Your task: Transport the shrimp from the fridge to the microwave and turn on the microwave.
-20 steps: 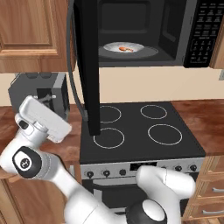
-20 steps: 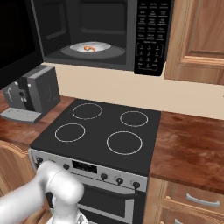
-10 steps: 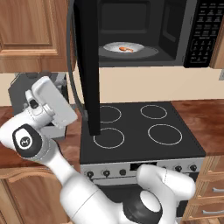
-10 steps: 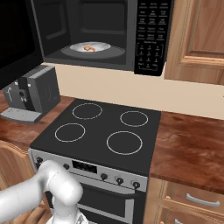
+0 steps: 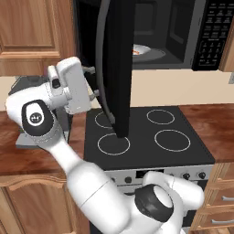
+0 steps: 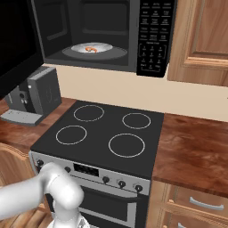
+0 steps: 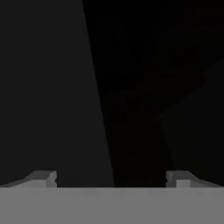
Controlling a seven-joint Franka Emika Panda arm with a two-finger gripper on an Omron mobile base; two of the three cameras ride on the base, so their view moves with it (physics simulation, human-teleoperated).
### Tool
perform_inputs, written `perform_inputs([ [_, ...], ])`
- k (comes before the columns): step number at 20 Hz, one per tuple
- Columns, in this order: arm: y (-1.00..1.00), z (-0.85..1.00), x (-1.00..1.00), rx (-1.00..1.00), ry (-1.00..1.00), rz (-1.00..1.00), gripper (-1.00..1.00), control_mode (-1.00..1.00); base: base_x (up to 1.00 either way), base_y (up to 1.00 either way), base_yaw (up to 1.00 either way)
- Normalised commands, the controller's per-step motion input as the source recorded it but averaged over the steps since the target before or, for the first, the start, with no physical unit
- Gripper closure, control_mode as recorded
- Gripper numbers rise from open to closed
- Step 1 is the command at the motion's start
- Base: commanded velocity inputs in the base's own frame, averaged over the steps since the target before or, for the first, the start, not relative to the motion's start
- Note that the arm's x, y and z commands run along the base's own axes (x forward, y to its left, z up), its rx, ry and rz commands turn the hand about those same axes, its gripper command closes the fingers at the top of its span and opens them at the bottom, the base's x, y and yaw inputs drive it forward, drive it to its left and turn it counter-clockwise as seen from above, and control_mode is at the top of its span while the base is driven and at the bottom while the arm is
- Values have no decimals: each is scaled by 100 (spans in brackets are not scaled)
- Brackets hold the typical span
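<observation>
The shrimp (image 6: 91,49) already lies on the plate (image 6: 103,46) inside the microwave (image 5: 183,34), past the pincer (image 7: 111,177), which is wide open and empty right by the open door (image 5: 119,68), so I think it must push that door closed next.

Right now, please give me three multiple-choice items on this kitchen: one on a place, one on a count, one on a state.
1. Where is the shrimp?
A. on a plate inside the microwave
B. on the stove
C. on the counter

2. How many burner rings has the stove?
A. two
B. four
C. six

3. How stands the microwave door?
A. shut
B. taken off
C. swung open

Answers: 1 A, the orange morsel lies on the white plate in the cavity. 2 B, four white rings show. 3 C, the door juts out toward the hand.
</observation>
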Motion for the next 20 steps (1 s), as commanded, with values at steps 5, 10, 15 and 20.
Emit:
perform_inputs([
  [5,-79,34,-2,23,-12,0,-100,-100,0,0,0],
  [10,-97,8,2,28,-1,4,-100,-100,0,0,0],
  [15,-100,0,16,25,0,11,-100,-100,0,0,0],
  [20,-99,0,36,23,0,18,-100,-100,0,0,0],
])
